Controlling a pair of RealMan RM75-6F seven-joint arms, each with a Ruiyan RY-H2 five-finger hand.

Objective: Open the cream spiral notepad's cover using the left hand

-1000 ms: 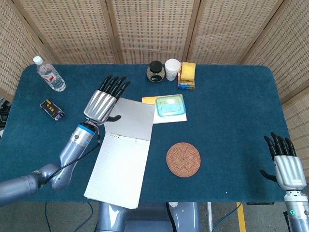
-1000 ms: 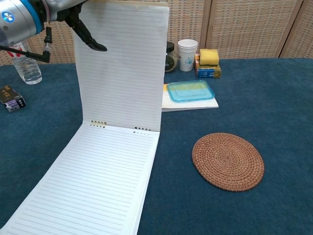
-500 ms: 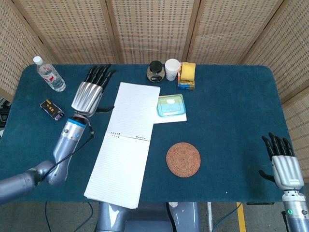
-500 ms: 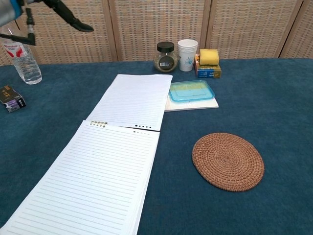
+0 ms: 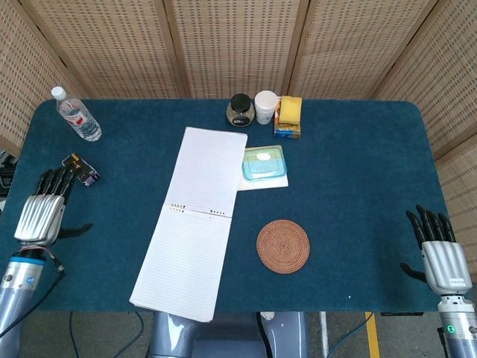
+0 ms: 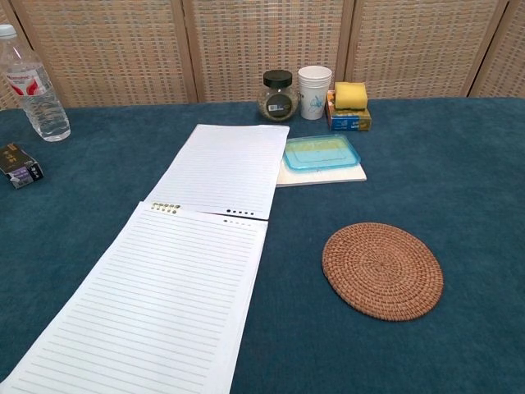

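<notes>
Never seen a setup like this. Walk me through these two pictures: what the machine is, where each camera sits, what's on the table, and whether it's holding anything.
This is a two-armed robot with humanlike hands, steered remotely by a person. One picture looks down from its head; the other looks forward from its chest, low over the table.

In the head view, the left hand sits at the table's left edge and the right hand at the lower right. Both have their fingers apart and hold nothing. The chest view shows neither.

On the blue table lies a notepad, opened flat with its cover folded back. Near it are a woven coaster, a blue lidded box on a white pad, a jar, a paper cup, a yellow sponge, a water bottle and a small dark pack.
</notes>
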